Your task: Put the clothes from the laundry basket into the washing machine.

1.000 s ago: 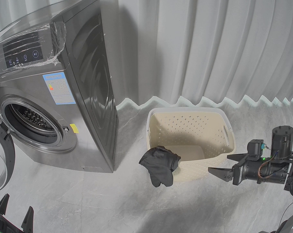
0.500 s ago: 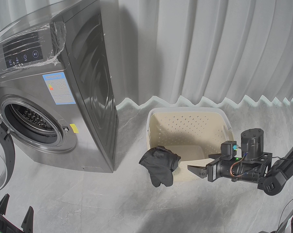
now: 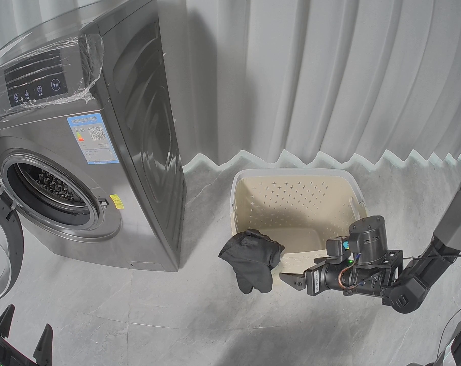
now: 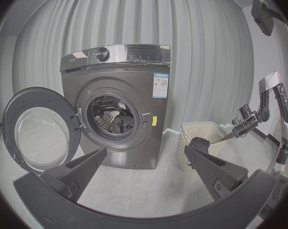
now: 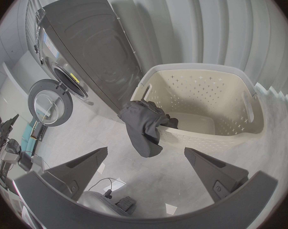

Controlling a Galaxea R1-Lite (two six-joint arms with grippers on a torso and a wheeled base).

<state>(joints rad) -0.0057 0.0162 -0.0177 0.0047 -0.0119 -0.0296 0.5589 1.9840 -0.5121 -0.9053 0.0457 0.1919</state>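
A dark grey garment hangs over the front left rim of the cream laundry basket, half inside and half outside. My right gripper is open, low in front of the basket and a short way right of the garment, not touching it. In the right wrist view the garment lies just beyond the open right gripper. The washing machine stands to the left with its round door swung open. Dark clothes lie in its drum. My left gripper is open, low at the near left.
White curtains hang behind the basket and the machine. Bare grey floor stretches between the machine, the basket and me. The open door stands out to the machine's left side.
My right gripper has swung left and down, from beside the basket's right side to the front of the basket near the garment. The left gripper, the garment and the basket have stayed put.
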